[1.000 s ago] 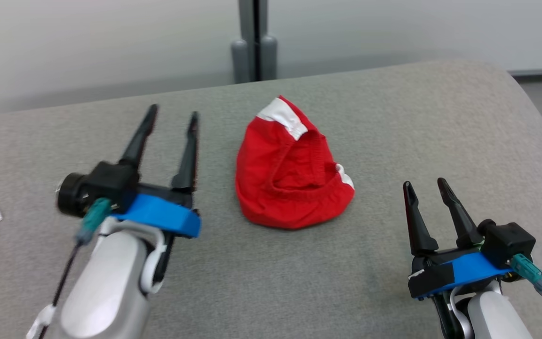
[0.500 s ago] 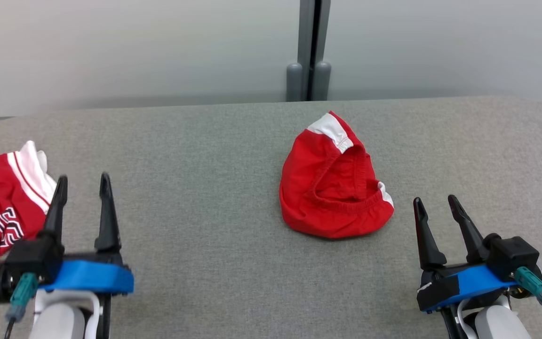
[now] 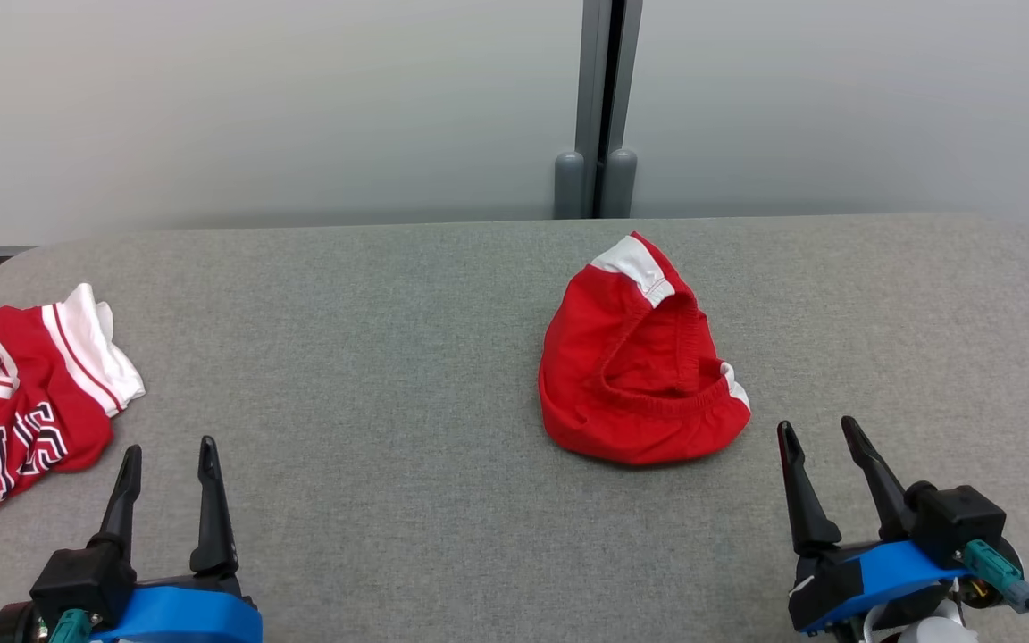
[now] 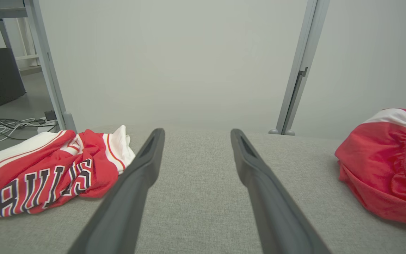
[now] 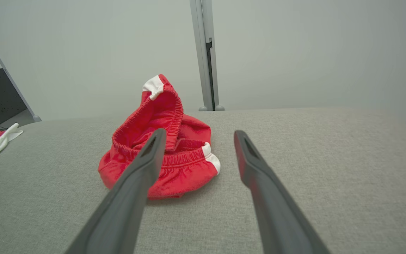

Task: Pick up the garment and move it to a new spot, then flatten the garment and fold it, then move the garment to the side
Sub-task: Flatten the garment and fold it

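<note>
My left fingers and right fingers both stand spread wide and empty at the near edge of the grey worktop, as seen from my head. The red shorts, bunched in a heap with the waistband gaping, lie on the right half, just beyond my right fingers and not touching them. A red-and-white jersey lies crumpled at the far left edge.

Along my left wrist, the left fingers point at bare worktop between the jersey and the red shorts, touching neither.

Along my right wrist, the right fingers aim nearly at the red shorts, whose elastic waistband stands up toward me.

I judge the pick-up not yet begun. Next, I think, my right arm must reach forward and slightly left, lower onto that raised waistband, and close on its edge.
</note>
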You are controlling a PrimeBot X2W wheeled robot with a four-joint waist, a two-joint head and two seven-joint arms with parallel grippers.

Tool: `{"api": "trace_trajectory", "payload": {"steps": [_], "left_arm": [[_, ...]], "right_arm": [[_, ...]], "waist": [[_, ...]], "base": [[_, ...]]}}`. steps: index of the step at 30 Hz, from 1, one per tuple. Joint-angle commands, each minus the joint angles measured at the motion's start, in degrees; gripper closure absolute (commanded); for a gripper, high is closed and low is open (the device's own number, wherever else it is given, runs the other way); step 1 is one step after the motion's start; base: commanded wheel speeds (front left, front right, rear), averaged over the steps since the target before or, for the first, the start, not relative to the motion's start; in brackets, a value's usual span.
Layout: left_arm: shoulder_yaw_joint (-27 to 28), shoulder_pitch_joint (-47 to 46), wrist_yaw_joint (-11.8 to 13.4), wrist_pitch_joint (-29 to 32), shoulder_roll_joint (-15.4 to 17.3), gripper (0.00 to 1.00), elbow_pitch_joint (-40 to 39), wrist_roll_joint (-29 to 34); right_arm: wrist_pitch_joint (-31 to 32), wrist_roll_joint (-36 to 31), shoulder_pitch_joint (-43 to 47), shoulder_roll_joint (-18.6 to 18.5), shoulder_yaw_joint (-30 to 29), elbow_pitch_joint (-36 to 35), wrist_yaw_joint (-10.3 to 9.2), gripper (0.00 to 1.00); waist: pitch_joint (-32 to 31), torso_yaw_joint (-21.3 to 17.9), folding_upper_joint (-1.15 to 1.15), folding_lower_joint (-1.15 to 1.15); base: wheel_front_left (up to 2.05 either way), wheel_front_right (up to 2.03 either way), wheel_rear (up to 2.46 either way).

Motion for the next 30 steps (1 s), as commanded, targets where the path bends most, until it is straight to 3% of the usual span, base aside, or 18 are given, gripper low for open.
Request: {"api": "trace_trajectory", "payload": {"steps": [1,12,30], "left_arm": [[0.95,0.76,-0.68,-0.15,-0.56,0.0,0.28,0.55],[3.78,-0.25,-2.66,-0.15,-1.96,0.0,1.56,2.47],[4.69,0.8,-2.81,-0.15,-3.59,0.0,1.09,4.86]], "right_arm": [[-0.18,0.11,0.74,-0.29,0.01,0.49,0.03,0.0],[-0.18,-0.17,0.29,-0.29,0.44,2.0,0.03,0.0],[-0.18,0.07,0.29,-0.29,0.7,2.61,0.03,0.0]], "waist": [[-0.21,-0.05,0.0,0.0],[-0.53,-0.36,0.0,0.0],[-0.97,-0.71,0.0,0.0]], "base": [[0.0,0.0,0.0],[0.0,0.0,0.0],[0.0,0.0,0.0]]}}
